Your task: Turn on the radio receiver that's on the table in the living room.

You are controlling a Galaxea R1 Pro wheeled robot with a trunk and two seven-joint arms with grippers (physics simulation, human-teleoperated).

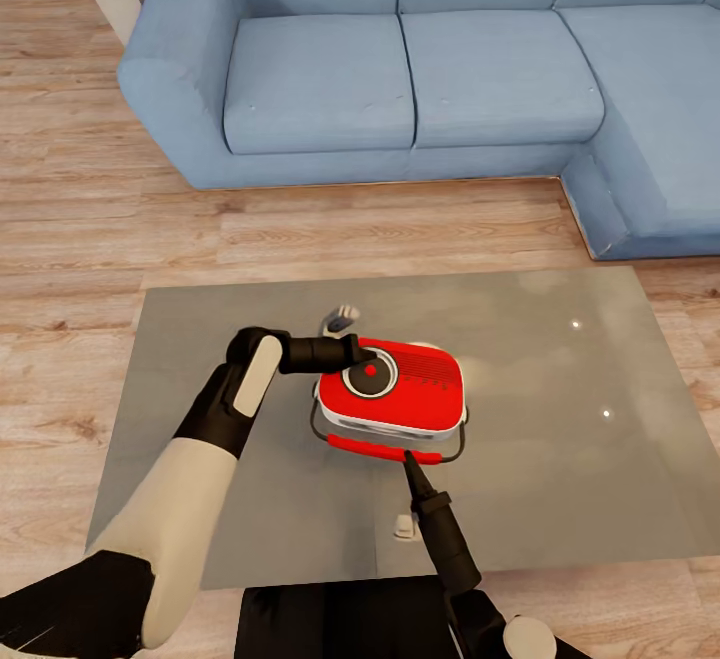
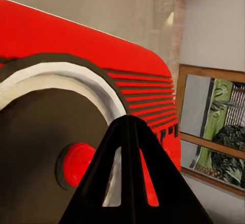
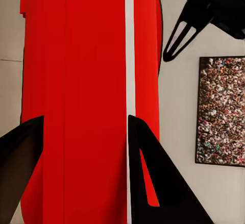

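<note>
Held by the right pincer above the glossy grey table [image 1: 560, 499], the rounded red radio receiver [image 1: 400, 389] meets the closed left pincer [image 1: 352, 351]

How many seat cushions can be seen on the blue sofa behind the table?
3. One seat cushion at the left, a second seat cushion in the middle, and a corner seat cushion at the right where the sofa turns toward the table. More may lie beyond the frame.

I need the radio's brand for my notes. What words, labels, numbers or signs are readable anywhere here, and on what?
No readable text anywhere.
Radio receiver: red casing, round dial and grille slats, but no brand, word or number.
Crowd picture, reflected in the table: speckled pattern only, no lettering.
</note>
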